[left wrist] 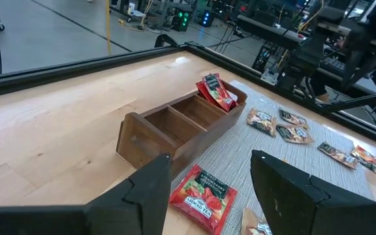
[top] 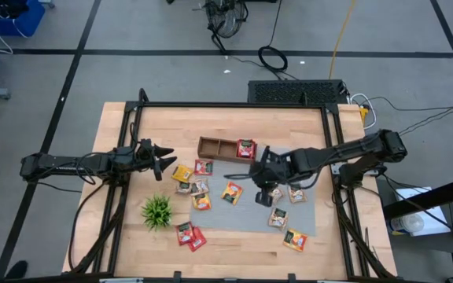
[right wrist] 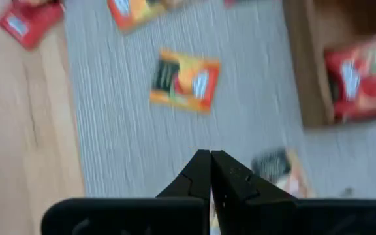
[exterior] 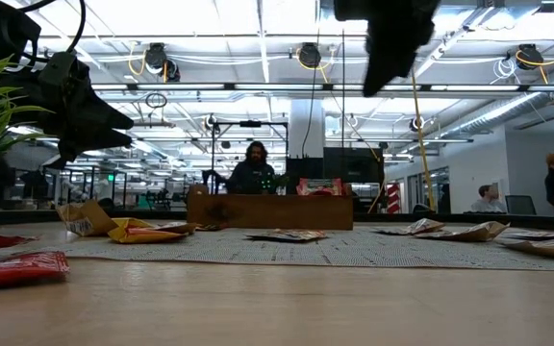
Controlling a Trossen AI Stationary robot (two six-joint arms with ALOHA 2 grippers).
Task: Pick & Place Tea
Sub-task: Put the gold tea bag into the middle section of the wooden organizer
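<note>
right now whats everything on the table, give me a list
wooden tray: one, brown, three compartments, far side of the table by the mat's far edge
tea packets in the tray: two, red, in the compartment at the right arm's end
loose tea packets: about fifteen, red, orange, yellow and grey-brown, scattered flat on the mat and the wood beside it
mat: one, grey, middle of the table
plant: one, green, in a white pot, near the left side
table: one, light wood with a black frame
left gripper: jaws open, holding nothing, above the table's left part, pointing toward the tray
right gripper: jaws shut, holding nothing, above the mat's packets
</note>
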